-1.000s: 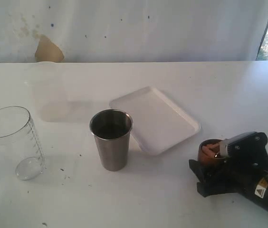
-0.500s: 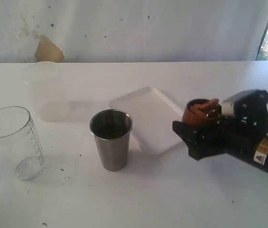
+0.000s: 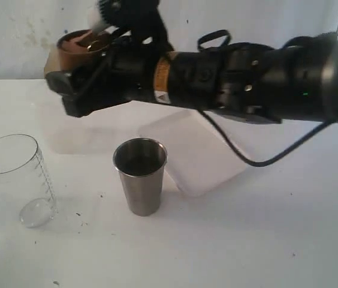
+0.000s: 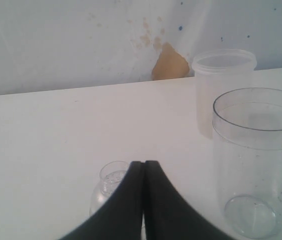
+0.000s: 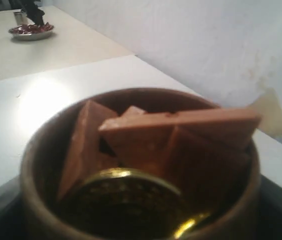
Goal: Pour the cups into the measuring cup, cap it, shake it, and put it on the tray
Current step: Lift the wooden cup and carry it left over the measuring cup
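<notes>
The right claw (image 3: 82, 63) grips the wooden cup (image 3: 73, 45), which holds brown pieces, high above the desk (image 3: 247, 240). Below it stand the steel tumbler (image 3: 140, 177) and the measuring cup (image 3: 16, 174), with the tray (image 3: 202, 159) beside the tumbler. The left claw (image 4: 143, 180) has its jaws pressed together

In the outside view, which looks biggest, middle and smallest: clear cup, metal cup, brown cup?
1. Clear measuring cup
2. Steel tumbler
3. Brown wooden cup; it is partly hidden in the right tool, so its rank is less sure.
</notes>
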Action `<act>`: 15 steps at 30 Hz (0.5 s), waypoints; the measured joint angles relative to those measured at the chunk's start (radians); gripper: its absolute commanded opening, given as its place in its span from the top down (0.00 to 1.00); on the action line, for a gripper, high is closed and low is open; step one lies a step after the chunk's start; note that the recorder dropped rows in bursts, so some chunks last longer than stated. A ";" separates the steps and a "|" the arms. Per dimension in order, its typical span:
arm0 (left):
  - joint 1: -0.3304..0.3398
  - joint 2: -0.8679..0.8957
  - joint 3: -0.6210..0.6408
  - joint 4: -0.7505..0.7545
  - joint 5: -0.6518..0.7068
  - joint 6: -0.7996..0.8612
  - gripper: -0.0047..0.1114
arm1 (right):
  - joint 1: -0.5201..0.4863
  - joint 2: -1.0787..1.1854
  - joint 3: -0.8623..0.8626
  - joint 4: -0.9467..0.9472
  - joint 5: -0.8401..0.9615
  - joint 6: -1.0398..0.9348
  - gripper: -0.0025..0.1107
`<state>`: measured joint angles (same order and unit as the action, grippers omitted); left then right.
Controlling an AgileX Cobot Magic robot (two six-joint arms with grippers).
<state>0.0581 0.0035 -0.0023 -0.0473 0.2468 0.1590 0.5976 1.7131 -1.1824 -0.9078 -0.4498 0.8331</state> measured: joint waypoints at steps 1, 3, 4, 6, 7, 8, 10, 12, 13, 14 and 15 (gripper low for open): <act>0.000 0.000 0.000 0.000 0.000 0.000 0.96 | 0.016 0.029 -0.021 -0.003 0.013 0.000 0.98; 0.000 0.000 0.000 0.000 0.000 0.000 0.96 | 0.052 0.086 -0.074 -0.014 0.050 0.000 0.98; 0.000 0.000 0.000 0.000 0.000 0.000 0.96 | 0.066 0.109 -0.096 -0.014 0.064 -0.003 0.98; 0.000 0.000 0.000 0.000 0.000 0.000 0.96 | 0.082 0.160 -0.146 -0.016 0.088 -0.011 0.98; 0.000 0.000 0.000 0.000 0.000 0.000 0.96 | 0.086 0.178 -0.171 -0.016 0.093 -0.011 0.98; 0.000 0.000 0.000 0.000 0.000 0.000 0.96 | 0.088 0.200 -0.196 -0.016 0.098 -0.013 0.98; 0.000 0.000 0.000 0.000 0.000 0.000 0.96 | 0.090 0.241 -0.238 -0.016 0.104 -0.032 0.98; 0.000 0.000 0.000 0.000 0.000 0.000 0.96 | 0.090 0.278 -0.282 -0.016 0.117 -0.083 0.98; 0.000 0.000 0.000 0.000 0.000 0.000 0.96 | 0.090 0.294 -0.301 -0.016 0.134 -0.109 0.98; 0.000 0.000 0.000 0.000 0.000 0.000 0.96 | 0.090 0.306 -0.315 -0.016 0.149 -0.131 0.98; 0.000 0.000 0.000 0.000 0.000 0.000 0.96 | 0.090 0.320 -0.332 -0.016 0.169 -0.146 0.98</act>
<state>0.0581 0.0035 -0.0023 -0.0473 0.2468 0.1590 0.6874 2.0334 -1.5146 -0.9235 -0.2805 0.6870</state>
